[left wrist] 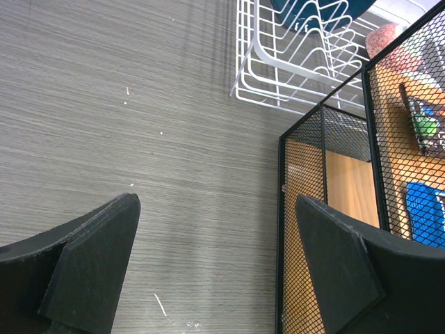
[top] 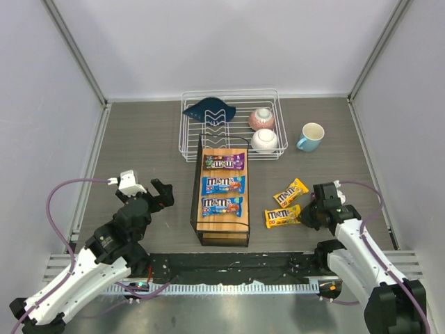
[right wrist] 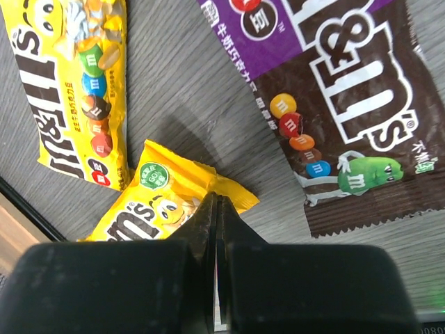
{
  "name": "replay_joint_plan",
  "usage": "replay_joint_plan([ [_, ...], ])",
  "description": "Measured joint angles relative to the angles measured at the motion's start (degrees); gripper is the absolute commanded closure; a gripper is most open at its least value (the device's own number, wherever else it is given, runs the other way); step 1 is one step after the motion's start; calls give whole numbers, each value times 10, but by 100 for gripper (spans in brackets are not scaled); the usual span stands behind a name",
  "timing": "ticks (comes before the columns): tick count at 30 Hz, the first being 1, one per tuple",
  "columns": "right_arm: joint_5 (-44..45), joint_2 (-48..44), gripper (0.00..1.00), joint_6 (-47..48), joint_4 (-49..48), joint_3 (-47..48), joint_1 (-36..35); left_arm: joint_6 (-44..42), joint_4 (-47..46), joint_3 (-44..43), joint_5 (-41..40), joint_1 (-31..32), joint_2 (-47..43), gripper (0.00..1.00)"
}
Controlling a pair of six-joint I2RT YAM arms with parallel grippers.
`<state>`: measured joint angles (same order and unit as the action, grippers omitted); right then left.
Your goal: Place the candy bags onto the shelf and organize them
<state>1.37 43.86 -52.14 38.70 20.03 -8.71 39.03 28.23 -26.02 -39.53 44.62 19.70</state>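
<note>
Counted three m&m's packets atop the shelf (top: 222, 225): a purple bag (top: 224, 162) farthest, two blue bags (top: 223, 184) nearer. Found two yellow bags (right wrist: 76, 90) and a purple-brown bag (right wrist: 341, 90), Chinese print beside its logo, on the table (top: 139, 139). Noted the right gripper (right wrist: 217, 202) pressed together at one yellow bag's corner, the left gripper (left wrist: 217, 209) spread.

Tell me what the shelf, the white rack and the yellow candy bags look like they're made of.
Shelf: light wood-grain plank top, matte; black metal mesh sides. White rack: thin bent wire, probably coated metal, slightly glossy. Yellow candy bags: shiny printed plastic film, likely, with crimped ends.
</note>
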Motion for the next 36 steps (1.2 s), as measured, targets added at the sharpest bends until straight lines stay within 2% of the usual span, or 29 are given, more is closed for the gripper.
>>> replay_joint_plan([
  [9, -74, -33, 99, 25, 24, 0, 0, 0, 0, 0, 0, 0, 4, 0],
  [10, -83, -40, 97, 27, 27, 0, 0, 0, 0, 0, 0, 0, 4, 0],
  [11, -89, -47, 90, 28, 30, 0, 0, 0, 0, 0, 0, 0, 4, 0],
  [14, -90, -75, 78, 33, 38, 0, 0, 0, 0, 0, 0, 0, 5, 0],
  [16, -85, -85, 73, 34, 38, 1, 0, 0, 0, 0, 0, 0, 6, 0],
  [17, -83, -87, 67, 33, 37, 1, 0, 0, 0, 0, 0, 0, 7, 0],
  [22, -51, -52, 53, 29, 29, 5, 0, 0, 0, 0, 0, 0, 7, 0],
  [26, -19, -38, 37, 25, 19, 13, 0, 0, 0, 0, 0, 0, 7, 0],
  [31, 24, -51, 34, 25, -4, 29, 0, 0, 0, 0, 0, 0, 12, 0],
  [36, 30, -36, 34, 25, -47, 24, 0, 0, 0, 0, 0, 0, 19, 0],
])
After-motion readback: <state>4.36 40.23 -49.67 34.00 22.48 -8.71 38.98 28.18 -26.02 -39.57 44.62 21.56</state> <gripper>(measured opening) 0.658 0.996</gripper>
